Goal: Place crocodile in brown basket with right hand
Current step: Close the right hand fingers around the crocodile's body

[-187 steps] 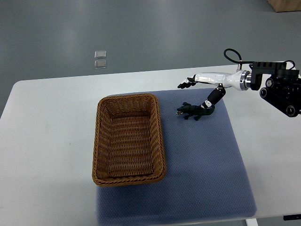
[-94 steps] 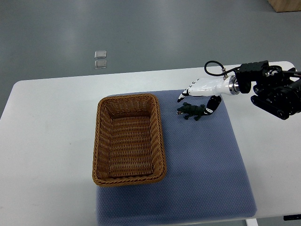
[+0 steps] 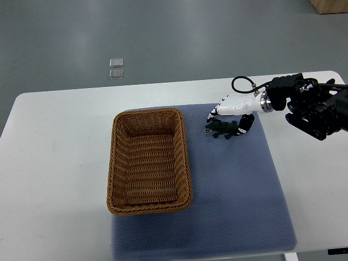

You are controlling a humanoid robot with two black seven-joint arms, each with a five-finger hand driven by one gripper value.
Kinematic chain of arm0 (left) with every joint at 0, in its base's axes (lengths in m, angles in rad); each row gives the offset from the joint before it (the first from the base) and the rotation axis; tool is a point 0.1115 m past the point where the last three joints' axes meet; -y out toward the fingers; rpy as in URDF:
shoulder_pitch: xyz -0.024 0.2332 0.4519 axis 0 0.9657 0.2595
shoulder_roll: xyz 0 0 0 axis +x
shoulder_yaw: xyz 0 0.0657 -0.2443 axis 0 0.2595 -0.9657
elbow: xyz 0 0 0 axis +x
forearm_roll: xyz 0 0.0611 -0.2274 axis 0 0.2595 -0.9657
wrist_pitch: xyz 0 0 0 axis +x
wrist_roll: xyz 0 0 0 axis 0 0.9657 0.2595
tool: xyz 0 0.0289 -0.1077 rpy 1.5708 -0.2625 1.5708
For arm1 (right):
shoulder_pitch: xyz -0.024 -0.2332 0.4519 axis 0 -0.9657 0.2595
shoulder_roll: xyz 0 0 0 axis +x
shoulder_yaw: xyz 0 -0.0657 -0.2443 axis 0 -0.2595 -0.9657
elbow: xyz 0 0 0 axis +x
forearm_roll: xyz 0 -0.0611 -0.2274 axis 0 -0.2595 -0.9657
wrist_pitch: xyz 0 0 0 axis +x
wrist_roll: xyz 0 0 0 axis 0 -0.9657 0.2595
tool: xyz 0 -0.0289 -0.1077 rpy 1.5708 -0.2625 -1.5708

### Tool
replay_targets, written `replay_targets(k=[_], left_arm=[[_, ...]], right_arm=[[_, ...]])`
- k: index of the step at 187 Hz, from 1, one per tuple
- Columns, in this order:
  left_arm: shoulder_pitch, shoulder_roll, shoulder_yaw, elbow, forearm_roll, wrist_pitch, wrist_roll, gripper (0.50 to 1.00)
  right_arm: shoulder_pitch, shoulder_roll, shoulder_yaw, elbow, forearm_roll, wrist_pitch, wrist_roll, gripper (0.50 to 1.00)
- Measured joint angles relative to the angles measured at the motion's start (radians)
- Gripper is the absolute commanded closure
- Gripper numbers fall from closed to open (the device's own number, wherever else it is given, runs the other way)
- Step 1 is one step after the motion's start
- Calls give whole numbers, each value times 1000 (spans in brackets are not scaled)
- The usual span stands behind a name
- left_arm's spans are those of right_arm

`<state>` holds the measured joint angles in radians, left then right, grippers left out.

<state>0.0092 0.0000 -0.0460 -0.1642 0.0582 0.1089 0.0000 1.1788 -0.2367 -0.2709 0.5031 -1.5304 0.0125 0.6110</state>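
Crocodile (image 3: 221,129): it lies flat on the mat (image 3: 234,185), just right of the basket (image 3: 149,112), level with its far right corner and clear of the rim. Its long axis points toward the basket.

Right hand (image 3: 230,105): it reaches in from the side away from the basket and sits beside the crocodile. The fingers (image 3: 212,113) stretch along the toy's far flank. The thumb (image 3: 245,124) hangs by the end farthest from the basket. The hand looks unclosed, bracketing the toy without clamping it.

Left hand: you have none in view.

Handling: judge it a small moulded toy, light and fairly stiff, with a ridged back and a slick skin. It should not crush, but it may squirt out of a shallow pinch.

Hold: take it across the thick middle of the body, thumb on one flank and fingers on the other. Avoid the thin tail and legs, where it would pivot.

Next: close, lift above the rim, carry it over the basket's open centre, then let go.

Risk: a low carry could snag the toy on the woven rim.
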Motion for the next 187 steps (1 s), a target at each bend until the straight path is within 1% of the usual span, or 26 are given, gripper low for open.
replay_targets(k=[50, 59, 67, 70, 71, 74, 75, 76, 77, 78, 79, 80, 81, 84, 88, 111, 121, 128, 135, 138, 187], left_arm=[[0, 0, 0, 0, 0, 0, 0, 500], [0, 0, 0, 0, 0, 0, 0, 500], [0, 0, 0, 0, 0, 0, 0, 500], [0, 0, 0, 0, 0, 0, 0, 500], [0, 0, 0, 0, 0, 0, 0, 500], [0, 0, 0, 0, 0, 0, 0, 500], [0, 0, 0, 0, 0, 0, 0, 500], [0, 0, 0, 0, 0, 0, 0, 500], [0, 0, 0, 0, 0, 0, 0, 500], [0, 0, 0, 0, 0, 0, 0, 500], [0, 0, 0, 0, 0, 0, 0, 500], [0, 0, 0, 0, 0, 0, 0, 500], [0, 0, 0, 0, 0, 0, 0, 500], [0, 0, 0, 0, 0, 0, 0, 500], [0, 0, 0, 0, 0, 0, 0, 500], [0, 0, 0, 0, 0, 0, 0, 500], [0, 0, 0, 0, 0, 0, 0, 500], [0, 0, 0, 0, 0, 0, 0, 500], [0, 0, 0, 0, 0, 0, 0, 500], [0, 0, 0, 0, 0, 0, 0, 500], [0, 0, 0, 0, 0, 0, 0, 500]], right_arm=[[-7, 15, -2, -24, 1, 0, 0, 664], [-8, 16, -4, -25, 1, 0, 0, 673], [-9, 16, -7, -26, 1, 0, 0, 711], [-9, 16, -8, -26, 1, 0, 0, 736], [-9, 16, -9, -26, 1, 0, 0, 736], [-10, 16, -10, -26, 1, 0, 0, 764], [-10, 16, -10, -26, 1, 0, 0, 765], [-10, 16, -11, -26, 1, 0, 0, 781], [-10, 16, -11, -26, 1, 0, 0, 781], [-10, 16, -11, -26, 1, 0, 0, 797], [-10, 16, -12, -26, 1, 0, 0, 797], [-10, 16, -12, -26, 1, 0, 0, 813], [-10, 16, -12, -26, 1, 0, 0, 814], [-10, 16, -13, -26, 1, 0, 0, 842], [-10, 16, -14, -26, 1, 0, 0, 861], [-10, 16, -17, -27, 1, 0, 0, 918], [-10, 16, -20, -28, 1, 0, 0, 926], [-10, 16, -21, -28, 1, 0, 0, 961], [-10, 16, -21, -28, 1, 0, 0, 979], [-10, 16, -22, -28, 1, 0, 0, 995], [-5, 14, -19, -28, 3, -2, 0, 1000]])
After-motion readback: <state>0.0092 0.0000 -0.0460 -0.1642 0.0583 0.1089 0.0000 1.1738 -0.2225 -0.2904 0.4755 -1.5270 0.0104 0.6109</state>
